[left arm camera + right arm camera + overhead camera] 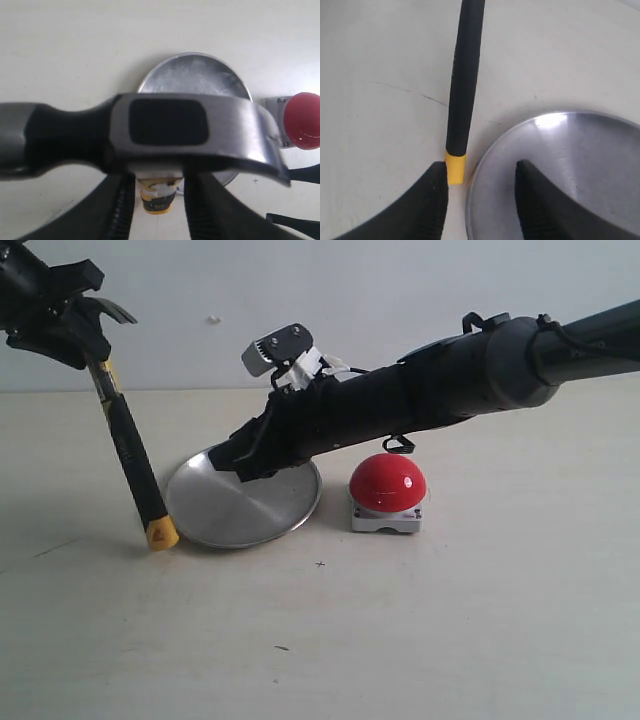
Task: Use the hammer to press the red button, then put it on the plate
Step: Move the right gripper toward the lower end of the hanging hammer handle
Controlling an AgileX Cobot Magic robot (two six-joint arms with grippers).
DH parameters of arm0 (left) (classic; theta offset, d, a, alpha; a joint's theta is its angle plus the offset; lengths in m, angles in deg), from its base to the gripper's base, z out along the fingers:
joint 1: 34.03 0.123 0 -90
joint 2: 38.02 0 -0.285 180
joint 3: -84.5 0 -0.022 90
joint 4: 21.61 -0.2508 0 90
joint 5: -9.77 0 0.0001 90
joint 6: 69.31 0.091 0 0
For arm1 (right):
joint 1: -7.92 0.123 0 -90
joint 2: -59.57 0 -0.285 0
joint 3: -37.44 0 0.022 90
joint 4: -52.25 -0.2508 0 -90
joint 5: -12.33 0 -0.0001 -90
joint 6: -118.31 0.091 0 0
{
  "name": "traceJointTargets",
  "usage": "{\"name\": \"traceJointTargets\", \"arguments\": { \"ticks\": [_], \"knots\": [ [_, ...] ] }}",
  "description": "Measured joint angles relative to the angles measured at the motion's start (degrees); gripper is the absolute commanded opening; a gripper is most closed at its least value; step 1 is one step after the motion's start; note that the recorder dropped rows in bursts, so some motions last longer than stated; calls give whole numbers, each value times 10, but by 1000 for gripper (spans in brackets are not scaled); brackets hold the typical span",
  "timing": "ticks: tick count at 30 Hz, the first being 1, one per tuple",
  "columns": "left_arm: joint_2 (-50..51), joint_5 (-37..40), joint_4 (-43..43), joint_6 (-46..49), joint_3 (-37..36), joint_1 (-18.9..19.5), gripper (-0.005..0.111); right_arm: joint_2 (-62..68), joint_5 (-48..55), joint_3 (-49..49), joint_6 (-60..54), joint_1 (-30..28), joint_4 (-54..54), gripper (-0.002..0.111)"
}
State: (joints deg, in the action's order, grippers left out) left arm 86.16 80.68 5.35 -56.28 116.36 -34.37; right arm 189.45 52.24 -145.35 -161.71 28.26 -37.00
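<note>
**A:** Where are we standing with this, starting from the left?

**B:** Our left claw point(72, 328) is pinching the hammer point(130, 455) just under its head. The handle is slanting down, and its yellow butt is hanging in the air just beside the plate point(250, 520).

**A:** So the hammer isn't lying on the plate?

**B:** No — it's held up in the air by our left claw. Our right claw point(238, 458) is reaching across above the plate, partly open and holding nothing, with the butt close by.

**A:** And the red button point(388, 483)?

**B:** It's sitting to the right of the plate, well apart from the hammer. We aren't seeing any sign of whether it's been pressed — so we're judging that the placing is certainly left, and perhaps the pressing too.
</note>
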Motion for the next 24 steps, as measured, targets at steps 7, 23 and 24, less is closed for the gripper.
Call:
{"name": "traceJointTargets", "arguments": {
  "ticks": [7,23,24],
  "knots": [
    [0,0,1,1,-40,0,0,0,-10,0,-9,17,-5,57],
    [0,0,7,1,-45,0,0,59,-26,-52,-42,64,-54,63],
    [0,0,9,2,-45,0,0,64,-26,-61,-37,66,-55,63]
  ]
}}
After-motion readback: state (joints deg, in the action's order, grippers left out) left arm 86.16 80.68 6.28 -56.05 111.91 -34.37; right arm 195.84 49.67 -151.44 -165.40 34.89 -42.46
